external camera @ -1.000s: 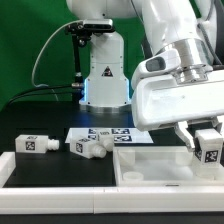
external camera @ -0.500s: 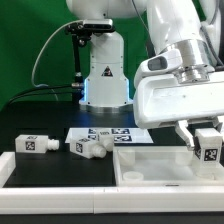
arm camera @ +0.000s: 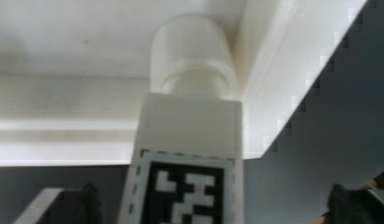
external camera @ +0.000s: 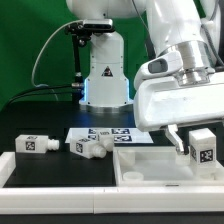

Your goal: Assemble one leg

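A white leg (external camera: 203, 148) with a black-and-white tag stands upright at the near right corner of the large white panel (external camera: 150, 165). My gripper (external camera: 200, 140) is open around it. One finger (external camera: 176, 141) stands clear on the exterior view's left of the leg; the other is hidden at the frame edge. In the wrist view the leg (arm camera: 185, 150) sits between the spread fingers (arm camera: 61, 205) with gaps on both sides. Its rounded end meets the corner of the panel (arm camera: 64, 50).
Another tagged leg (external camera: 33, 144) lies at the exterior view's left on the black table. Two more legs (external camera: 90, 147) lie beside the marker board (external camera: 100, 133). The arm's white base (external camera: 103, 75) stands behind, before a green backdrop.
The gripper has opened and let go of the leg. Its finger has moved away to the exterior view's left. The leg stays upright at the panel's corner.
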Motion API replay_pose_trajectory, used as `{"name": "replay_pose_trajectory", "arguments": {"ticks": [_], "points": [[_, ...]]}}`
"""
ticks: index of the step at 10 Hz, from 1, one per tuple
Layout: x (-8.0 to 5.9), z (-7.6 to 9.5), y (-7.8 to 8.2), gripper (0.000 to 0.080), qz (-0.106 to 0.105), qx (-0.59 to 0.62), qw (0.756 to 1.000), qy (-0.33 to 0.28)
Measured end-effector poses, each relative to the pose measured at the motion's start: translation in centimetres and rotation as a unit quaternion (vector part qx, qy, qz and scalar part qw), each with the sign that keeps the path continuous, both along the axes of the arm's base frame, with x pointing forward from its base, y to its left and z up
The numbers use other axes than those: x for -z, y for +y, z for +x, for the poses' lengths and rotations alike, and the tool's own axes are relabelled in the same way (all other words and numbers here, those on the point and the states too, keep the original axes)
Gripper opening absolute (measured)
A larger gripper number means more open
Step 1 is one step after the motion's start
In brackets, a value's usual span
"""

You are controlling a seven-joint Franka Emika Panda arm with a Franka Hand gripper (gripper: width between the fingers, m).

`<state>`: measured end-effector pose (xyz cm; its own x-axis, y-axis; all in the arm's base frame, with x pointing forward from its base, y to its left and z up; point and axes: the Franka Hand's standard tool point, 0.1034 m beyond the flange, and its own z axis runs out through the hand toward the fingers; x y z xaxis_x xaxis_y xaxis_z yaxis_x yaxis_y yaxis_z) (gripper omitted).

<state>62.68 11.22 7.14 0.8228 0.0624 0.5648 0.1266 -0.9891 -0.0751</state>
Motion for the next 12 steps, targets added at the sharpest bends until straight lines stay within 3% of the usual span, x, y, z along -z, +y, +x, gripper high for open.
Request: {"name": "replay_pose_trajectory", "arguments": {"ticks": [2, 4, 6, 12], "points": [[0.1, 0.0, 0.0, 0.0648, 0.002, -0.002, 1.000, 0.010], [-1.6, 0.7, -0.4, 0.0649, 0.010, -0.014, 0.998, 0.054], [-2.2, 0.7, -0.7, 0.0649, 0.020, -0.030, 0.993, 0.116], [-2.2, -0.1, -0.1, 0.0649, 0.044, -0.026, 0.954, 0.297]]}}
